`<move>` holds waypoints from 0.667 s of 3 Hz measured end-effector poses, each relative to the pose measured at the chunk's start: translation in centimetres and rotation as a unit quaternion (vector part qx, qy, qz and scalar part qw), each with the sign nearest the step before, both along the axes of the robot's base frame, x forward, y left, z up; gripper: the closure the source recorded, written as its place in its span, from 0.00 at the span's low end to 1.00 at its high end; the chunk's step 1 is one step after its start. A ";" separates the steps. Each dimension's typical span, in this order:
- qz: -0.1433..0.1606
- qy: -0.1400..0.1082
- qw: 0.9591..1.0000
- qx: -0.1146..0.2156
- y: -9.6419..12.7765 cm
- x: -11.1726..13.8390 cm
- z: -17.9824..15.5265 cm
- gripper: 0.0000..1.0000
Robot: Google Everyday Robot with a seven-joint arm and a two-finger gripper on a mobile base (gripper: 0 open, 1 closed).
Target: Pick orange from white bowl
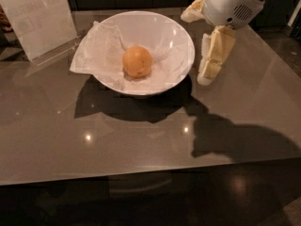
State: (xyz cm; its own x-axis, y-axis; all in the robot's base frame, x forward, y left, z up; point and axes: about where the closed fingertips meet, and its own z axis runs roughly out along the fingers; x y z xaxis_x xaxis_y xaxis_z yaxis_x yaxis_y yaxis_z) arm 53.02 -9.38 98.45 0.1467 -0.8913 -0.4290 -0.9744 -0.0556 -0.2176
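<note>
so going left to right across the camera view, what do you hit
sign stand → white bowl with the orange inside it → the robot's hand, hanging over the table just right of the bowl

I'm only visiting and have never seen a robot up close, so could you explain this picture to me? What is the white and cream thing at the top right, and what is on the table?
This is a single picture from a camera looking down on a glossy grey table. I cannot tell where the camera is mounted. The rounded white thing at the top right is the end of the robot's right arm. The cream part hanging from it is the gripper, which serves as the robot's hand. It hangs just to the right of the white bowl, outside it, and I can see nothing held in it. Inside the bowl, on crumpled white paper, lies the orange that the robot is meant to pick up. At the top left stands a clear plastic sign holder.
</note>
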 end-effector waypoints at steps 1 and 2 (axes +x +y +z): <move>0.020 0.001 1.000 0.014 0.8 2.4 -0.5 0.00; 0.051 0.012 0.998 0.033 2.5 5.8 -1.8 0.00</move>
